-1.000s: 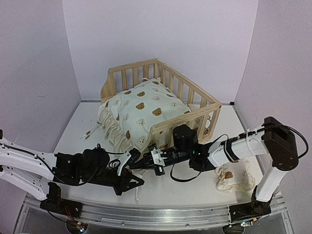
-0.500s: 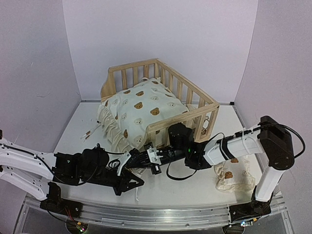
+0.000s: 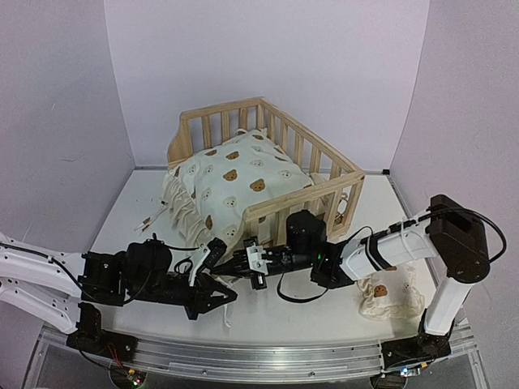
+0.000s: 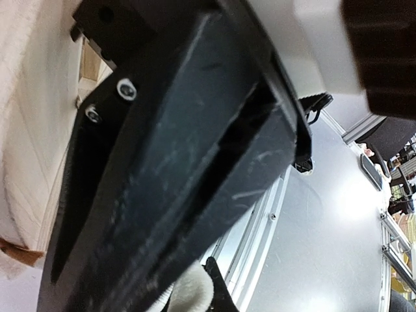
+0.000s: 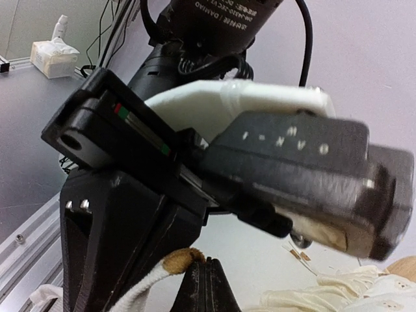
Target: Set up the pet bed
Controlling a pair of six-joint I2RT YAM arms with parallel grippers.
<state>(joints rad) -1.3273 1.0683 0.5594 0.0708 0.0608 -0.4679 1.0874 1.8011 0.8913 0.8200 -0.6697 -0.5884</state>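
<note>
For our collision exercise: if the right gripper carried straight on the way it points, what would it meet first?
Probably the left gripper, shut directly ahead of the right gripper; depth is hard to judge.

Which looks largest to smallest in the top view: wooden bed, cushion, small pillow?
Largest: the wooden bed.
Next: the cushion, nearly as large, spilling over its open side.
Smallest: the small pillow, despite lying nearer the camera.
</note>
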